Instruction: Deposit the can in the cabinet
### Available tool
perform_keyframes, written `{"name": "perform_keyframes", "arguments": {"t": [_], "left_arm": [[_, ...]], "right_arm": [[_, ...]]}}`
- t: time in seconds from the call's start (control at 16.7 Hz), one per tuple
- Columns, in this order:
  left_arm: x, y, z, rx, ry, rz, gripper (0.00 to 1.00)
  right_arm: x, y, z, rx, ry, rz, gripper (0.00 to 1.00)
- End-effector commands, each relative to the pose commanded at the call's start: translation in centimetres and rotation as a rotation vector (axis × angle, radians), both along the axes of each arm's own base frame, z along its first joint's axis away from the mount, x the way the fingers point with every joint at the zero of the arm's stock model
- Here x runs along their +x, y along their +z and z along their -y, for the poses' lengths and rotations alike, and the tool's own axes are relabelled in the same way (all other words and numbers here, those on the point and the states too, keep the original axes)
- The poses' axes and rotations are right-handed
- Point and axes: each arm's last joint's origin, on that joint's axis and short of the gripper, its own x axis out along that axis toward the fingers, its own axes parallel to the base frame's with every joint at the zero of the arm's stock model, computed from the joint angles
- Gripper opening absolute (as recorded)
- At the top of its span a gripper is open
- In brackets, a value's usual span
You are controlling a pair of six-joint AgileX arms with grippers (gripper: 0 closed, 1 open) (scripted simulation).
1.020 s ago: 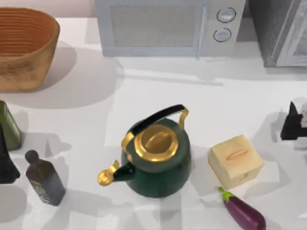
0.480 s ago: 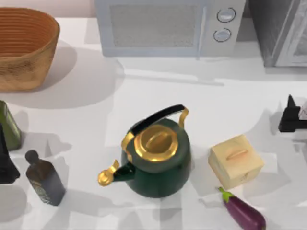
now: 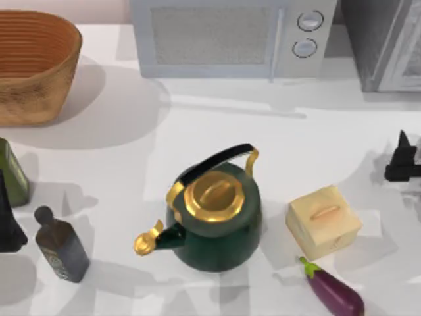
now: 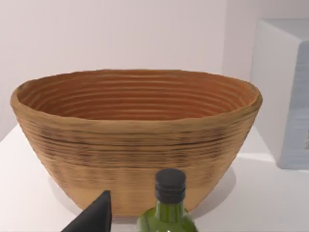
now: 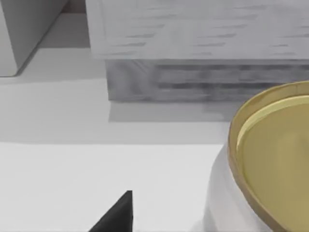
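Basket [image 3: 33, 66], woven and tan, sits at the counter's [image 3: 217, 131] far left corner, and the left wrist view looks straight at its ribbed side. Below it, at the left edge, the left tool [image 3: 6, 220] rests parked beside a green bottle [image 3: 12, 172]; how far its fingers stand apart cannot be told. A dark bottle [image 3: 60, 245] with a round stopper stands just to the right of it. At the counter's middle is a dark green kettle [image 3: 214, 217] with a gold lid, gold spout and a black handle. Behind it, against the back wall, stands a white microwave [image 3: 233, 36] with two round knobs. Right of the kettle is a tan box [image 3: 322, 222], and an eggplant [image 3: 334, 289] lies just in front of it, near the front edge. The cabinet [image 3: 388, 43], dark grey and speckled with a pale framed door, fills the far right corner beside the microwave. The right tool [image 3: 401, 161] hangs at the right edge, in front of the cabinet; its opening cannot be judged. In the right wrist view the can [image 5: 270, 169], whitish with a gold top, sits close under the camera, with the cabinet's front [image 5: 203, 58] beyond it across bare counter.
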Motion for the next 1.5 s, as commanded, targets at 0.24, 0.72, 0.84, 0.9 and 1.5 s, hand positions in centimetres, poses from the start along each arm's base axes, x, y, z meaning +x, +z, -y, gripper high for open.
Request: {"name": "perform_keyframes", "arguments": {"t": [0.24,0.72,0.84,0.9,1.5], "left_arm": [[0.0,0.0,0.0,0.000,0.000,0.000,1.00],[0.0,0.0,0.0,0.000,0.000,0.000,1.00],[0.0,0.0,0.0,0.000,0.000,0.000,1.00],[0.0,0.0,0.0,0.000,0.000,0.000,1.00],[0.0,0.0,0.0,0.000,0.000,0.000,1.00]], "right_arm": [[0.0,0.0,0.0,0.000,0.000,0.000,0.40],[0.0,0.0,0.0,0.000,0.000,0.000,0.00],[0.0,0.0,0.0,0.000,0.000,0.000,0.00],[0.0,0.0,0.0,0.000,0.000,0.000,0.00],[1.0,3.0,0.0,0.001,0.000,0.002,0.00]]}}
